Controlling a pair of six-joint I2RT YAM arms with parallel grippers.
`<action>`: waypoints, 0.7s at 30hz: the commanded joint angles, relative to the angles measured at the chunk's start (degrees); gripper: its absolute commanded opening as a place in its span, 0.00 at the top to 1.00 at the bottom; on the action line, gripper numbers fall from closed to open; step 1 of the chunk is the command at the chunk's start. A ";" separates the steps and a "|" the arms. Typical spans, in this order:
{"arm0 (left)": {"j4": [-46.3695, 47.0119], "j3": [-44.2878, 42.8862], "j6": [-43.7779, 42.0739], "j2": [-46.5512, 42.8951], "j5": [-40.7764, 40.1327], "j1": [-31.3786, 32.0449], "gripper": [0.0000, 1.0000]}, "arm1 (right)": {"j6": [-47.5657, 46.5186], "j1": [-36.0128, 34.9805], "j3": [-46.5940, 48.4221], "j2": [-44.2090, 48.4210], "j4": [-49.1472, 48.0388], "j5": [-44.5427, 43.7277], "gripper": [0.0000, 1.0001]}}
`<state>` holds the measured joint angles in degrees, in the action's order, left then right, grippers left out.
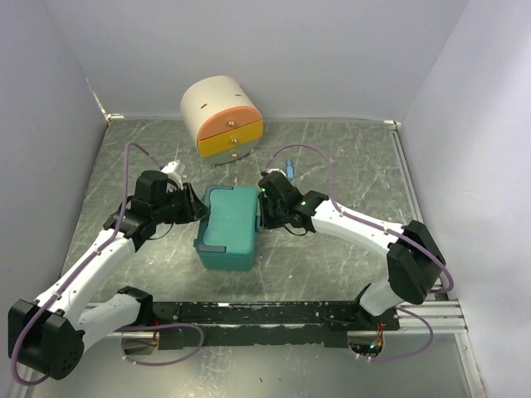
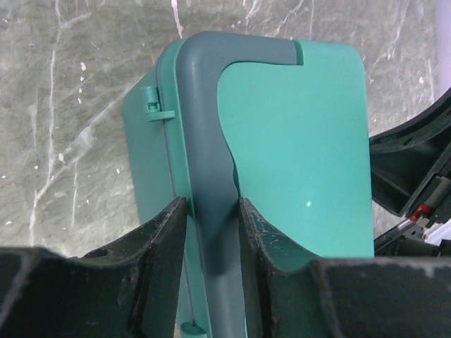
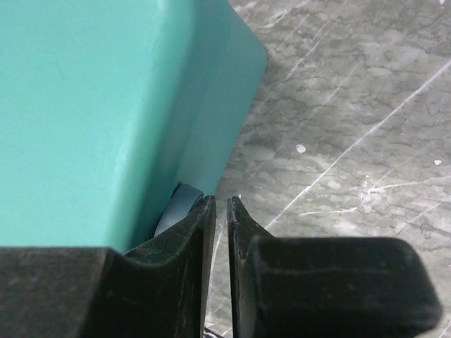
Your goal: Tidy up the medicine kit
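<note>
The teal-green medicine kit [image 1: 228, 224] lies lid shut in the middle of the table, between my two grippers. My left gripper [image 1: 197, 209] is at its left side. In the left wrist view its fingers [image 2: 210, 211] press on both sides of the kit's grey handle [image 2: 208, 127]. The teal lid [image 2: 303, 141] fills part of the frame beyond. My right gripper [image 1: 264, 207] is at the kit's right side. In the right wrist view it [image 3: 221, 204] is shut down to a thin slit with nothing in it, beside the kit's wall [image 3: 106, 105] and a grey part [image 3: 180, 204] at its foot.
A cream rounded cabinet [image 1: 221, 116] with an orange and a yellow drawer stands at the back. A small blue object [image 1: 289, 168] lies behind the right arm. Grey walls close in three sides.
</note>
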<state>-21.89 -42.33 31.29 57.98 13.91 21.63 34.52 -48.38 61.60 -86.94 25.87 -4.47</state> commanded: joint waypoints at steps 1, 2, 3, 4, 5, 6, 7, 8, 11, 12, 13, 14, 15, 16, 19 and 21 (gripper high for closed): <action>4.35 4.66 4.92 3.04 10.00 1.34 0.62 | 0.00 -0.44 -0.28 1.65 -13.30 8.69 0.85; 5.38 5.09 5.86 3.19 10.33 1.51 0.62 | 0.32 -0.11 -0.69 1.89 -14.28 10.07 0.85; 6.20 5.40 6.84 3.26 10.21 1.82 0.62 | 0.75 0.07 -1.14 2.22 -15.15 10.97 0.85; 7.15 5.67 7.89 3.20 10.05 2.18 0.62 | 1.13 0.26 -1.80 2.74 -15.89 11.03 0.86; 8.20 5.94 9.22 3.20 9.69 2.65 0.61 | 1.46 0.58 -2.39 3.42 -16.26 10.22 0.86; 9.47 6.20 10.81 3.17 9.30 3.16 0.61 | 1.88 1.28 -3.05 4.06 -16.05 9.30 0.86; 11.22 6.65 12.42 3.00 8.87 3.75 0.61 | 2.37 2.27 -3.63 4.89 -15.72 8.35 0.86; 12.70 7.06 13.66 2.83 8.40 4.48 0.61 | 2.89 3.45 -3.79 5.81 -15.14 7.04 0.86; 9.75 4.73 12.76 2.09 2.91 5.17 0.55 | 4.45 6.50 -7.26 8.97 -10.46 0.13 0.85; 5.93 2.59 11.29 1.74 -0.99 5.18 0.52 | 4.49 7.04 -7.83 10.26 -8.49 -2.66 0.83; 2.02 0.38 9.66 1.19 -4.43 5.18 0.48 | 4.43 7.43 -8.42 11.62 -6.50 -5.63 0.82; -2.79 -1.74 8.17 0.46 -7.97 5.18 0.45 | 4.23 7.58 -9.09 13.09 -4.90 -7.81 0.79; -5.91 -3.81 6.89 -0.65 -11.22 5.18 0.41 | 3.85 7.67 -9.65 14.62 -3.31 -9.53 0.77; -8.16 -5.50 5.76 -1.92 -14.25 5.17 0.37 | 3.61 7.82 -10.17 16.20 -1.80 -11.10 0.74; -13.44 -10.08 2.85 -6.72 -20.32 5.16 0.29 | 3.41 7.87 -10.48 22.09 3.52 -15.36 0.55; -15.94 -12.34 1.21 -11.08 -23.55 5.16 0.13 | 3.35 7.85 -10.41 26.62 6.53 -17.80 0.40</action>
<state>-29.17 -48.71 37.17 54.30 1.02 26.72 37.69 -40.82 51.57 -66.81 25.78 -14.20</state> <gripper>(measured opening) 0.728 0.506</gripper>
